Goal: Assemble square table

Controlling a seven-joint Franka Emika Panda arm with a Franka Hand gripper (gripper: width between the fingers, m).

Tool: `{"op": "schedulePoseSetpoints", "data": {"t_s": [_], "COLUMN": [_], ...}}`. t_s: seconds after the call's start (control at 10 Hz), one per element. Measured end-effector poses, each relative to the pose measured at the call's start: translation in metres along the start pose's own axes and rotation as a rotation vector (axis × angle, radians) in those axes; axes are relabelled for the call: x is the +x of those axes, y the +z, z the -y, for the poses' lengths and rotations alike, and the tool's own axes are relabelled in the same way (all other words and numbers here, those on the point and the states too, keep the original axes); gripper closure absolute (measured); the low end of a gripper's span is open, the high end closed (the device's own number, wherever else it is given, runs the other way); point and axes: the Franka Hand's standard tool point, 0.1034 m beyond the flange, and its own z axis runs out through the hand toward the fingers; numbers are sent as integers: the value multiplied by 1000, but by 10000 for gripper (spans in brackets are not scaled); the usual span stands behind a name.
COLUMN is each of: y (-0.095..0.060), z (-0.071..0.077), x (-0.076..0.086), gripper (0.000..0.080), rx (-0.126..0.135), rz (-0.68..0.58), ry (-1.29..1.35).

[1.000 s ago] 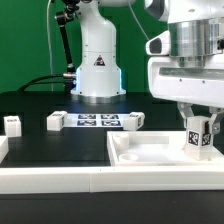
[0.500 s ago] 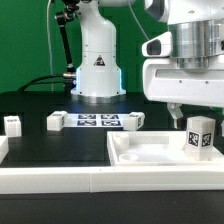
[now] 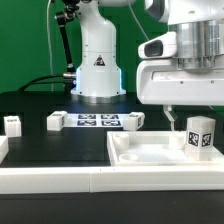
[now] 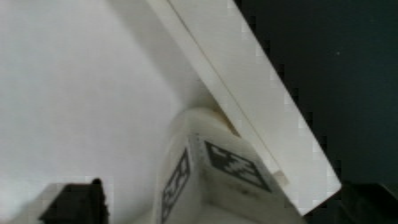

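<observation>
Note gripper (image 3: 192, 116) with jaws apart, gripping nothing, over leg (image 3: 200, 137) upright at 3 o'clock in top (image 3: 150, 152). Judge one leg placed, seating unconfirmed; fit remaining three legs (image 3: 57, 120), loose toward 10 o'clock.

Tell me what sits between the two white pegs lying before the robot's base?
The marker board, flat between one peg and the other peg, in the exterior view.

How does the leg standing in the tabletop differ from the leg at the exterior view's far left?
The upright leg stands inside the tabletop, by the gripper; the far-left leg rests on the black table, far from it. Both are white and tagged.
</observation>
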Motion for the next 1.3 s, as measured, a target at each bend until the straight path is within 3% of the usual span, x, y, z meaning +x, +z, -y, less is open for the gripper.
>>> {"op": "schedulePoseSetpoints", "data": {"t_s": [0.9, 1.3], "y": [-1, -1], "z": [1, -2], "x": [0, 2], "gripper": [150, 150], "rx": [-9, -31], "rz": [0, -3], "ry": [-601, -880]}}
